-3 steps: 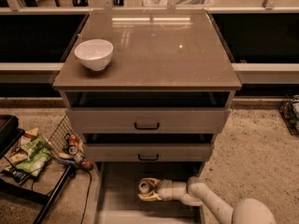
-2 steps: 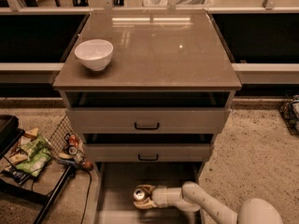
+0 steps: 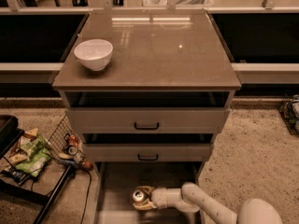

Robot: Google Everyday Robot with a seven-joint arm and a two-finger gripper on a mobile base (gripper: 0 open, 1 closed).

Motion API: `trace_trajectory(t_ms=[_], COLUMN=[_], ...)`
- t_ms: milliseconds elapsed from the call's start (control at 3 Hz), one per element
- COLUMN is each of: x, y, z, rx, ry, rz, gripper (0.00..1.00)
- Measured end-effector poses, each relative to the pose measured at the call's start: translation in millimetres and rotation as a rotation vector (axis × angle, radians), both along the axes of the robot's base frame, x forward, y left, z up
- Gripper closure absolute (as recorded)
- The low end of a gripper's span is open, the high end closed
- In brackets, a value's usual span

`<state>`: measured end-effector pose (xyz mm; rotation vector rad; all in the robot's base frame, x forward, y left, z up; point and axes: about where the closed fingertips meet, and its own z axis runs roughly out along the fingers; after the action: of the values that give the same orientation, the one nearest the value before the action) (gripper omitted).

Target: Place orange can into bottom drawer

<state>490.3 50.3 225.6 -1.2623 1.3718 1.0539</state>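
The orange can [image 3: 138, 196] shows its silver top with pull tab, low in the camera view inside the open bottom drawer [image 3: 117, 181]. My gripper [image 3: 143, 198] reaches in from the lower right on a white arm, and its pale fingers [image 3: 145, 190] wrap around the can. The can sits at the drawer's front middle, just above or on the flat floor; I cannot tell whether it touches. The drawer is pulled out below two upper drawers with black handles.
A white bowl [image 3: 94, 53] stands on the cabinet top [image 3: 154, 50] at the left. A wire rack [image 3: 32, 155] with snack bags and cans stands on the floor to the left. The speckled floor [image 3: 252, 148] lies to the right.
My gripper with the can has moved left and a little toward the front of the bottom drawer, and lower in view. The bowl and upper drawers have not moved.
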Motion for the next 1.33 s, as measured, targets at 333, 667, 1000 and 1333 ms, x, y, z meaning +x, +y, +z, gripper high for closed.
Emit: trace_trajectory(t_ms=[333, 667, 1000, 1333], x=[-1.0, -2.8, -2.8, -9.1], y=[2.2, 5.9, 5.9, 0.0], z=[0.0, 0.0, 0.0, 12.7], rx=[0.002, 0.006, 0.006, -0.055], ry=[0.001, 0.004, 0.004, 0.005], rz=[0.003, 0.008, 0.008, 0.021], gripper=[0.3, 0.0, 0.0, 0.0])
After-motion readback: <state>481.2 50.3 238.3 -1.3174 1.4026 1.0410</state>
